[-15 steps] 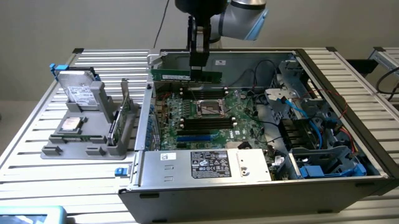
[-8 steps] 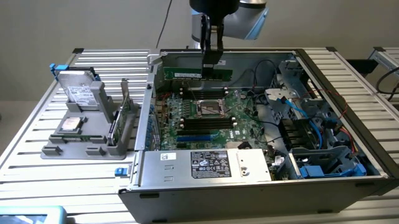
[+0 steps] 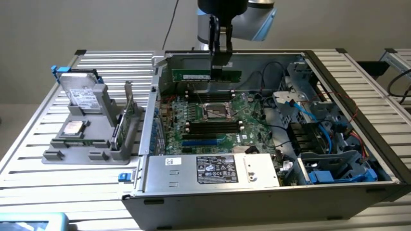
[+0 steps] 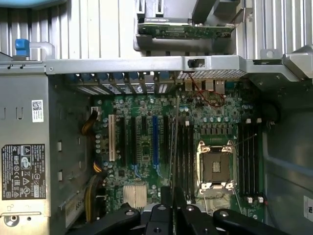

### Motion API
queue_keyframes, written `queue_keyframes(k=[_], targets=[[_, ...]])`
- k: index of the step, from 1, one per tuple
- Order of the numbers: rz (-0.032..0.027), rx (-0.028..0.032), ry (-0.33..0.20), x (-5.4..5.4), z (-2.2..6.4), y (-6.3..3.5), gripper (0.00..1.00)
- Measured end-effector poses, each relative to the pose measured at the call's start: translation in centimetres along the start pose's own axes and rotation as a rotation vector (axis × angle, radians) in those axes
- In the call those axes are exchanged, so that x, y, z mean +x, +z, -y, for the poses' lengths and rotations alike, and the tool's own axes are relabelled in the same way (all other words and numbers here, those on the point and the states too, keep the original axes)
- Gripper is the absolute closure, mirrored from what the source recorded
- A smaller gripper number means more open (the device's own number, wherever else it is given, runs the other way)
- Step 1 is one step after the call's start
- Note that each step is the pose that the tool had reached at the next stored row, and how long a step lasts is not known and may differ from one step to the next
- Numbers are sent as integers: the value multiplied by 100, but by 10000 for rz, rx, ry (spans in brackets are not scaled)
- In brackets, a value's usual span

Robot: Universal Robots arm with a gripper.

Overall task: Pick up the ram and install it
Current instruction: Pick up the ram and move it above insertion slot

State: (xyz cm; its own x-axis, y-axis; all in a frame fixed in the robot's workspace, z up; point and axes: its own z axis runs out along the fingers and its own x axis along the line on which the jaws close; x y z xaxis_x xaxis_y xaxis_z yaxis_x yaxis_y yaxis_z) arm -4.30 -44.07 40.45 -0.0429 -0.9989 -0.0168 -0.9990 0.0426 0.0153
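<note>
Jaws clamped on the ram [image 3: 192,76], upright just above the motherboard [image 4: 142,105].

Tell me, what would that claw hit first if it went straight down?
Likely the black memory slots beside the processor socket, with the ram held in the gripper touching first; exact alignment is unclear.

Robotics lab, bench test setup. Robot arm [image 3: 247,19] with its gripper [image 3: 222,72] clamped on a ram stick [image 3: 196,76] at an open computer case [image 3: 257,204], with the motherboard [image 3: 257,120] exposed. Case sits on a slatted aluminium table [image 3: 70,187]. A gray holder [image 3: 77,156] just beside the case racks loose computer parts. Plain bare wall [image 3: 96,24] behind.
</note>
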Motion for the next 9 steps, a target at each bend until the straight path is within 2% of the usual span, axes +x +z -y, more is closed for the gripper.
queue_keyframes(k=[4, 9], targets=[[2, 38, -3, -80, 13, 30, 86], [6, 130, -41, -143, 37, 59, 86]])
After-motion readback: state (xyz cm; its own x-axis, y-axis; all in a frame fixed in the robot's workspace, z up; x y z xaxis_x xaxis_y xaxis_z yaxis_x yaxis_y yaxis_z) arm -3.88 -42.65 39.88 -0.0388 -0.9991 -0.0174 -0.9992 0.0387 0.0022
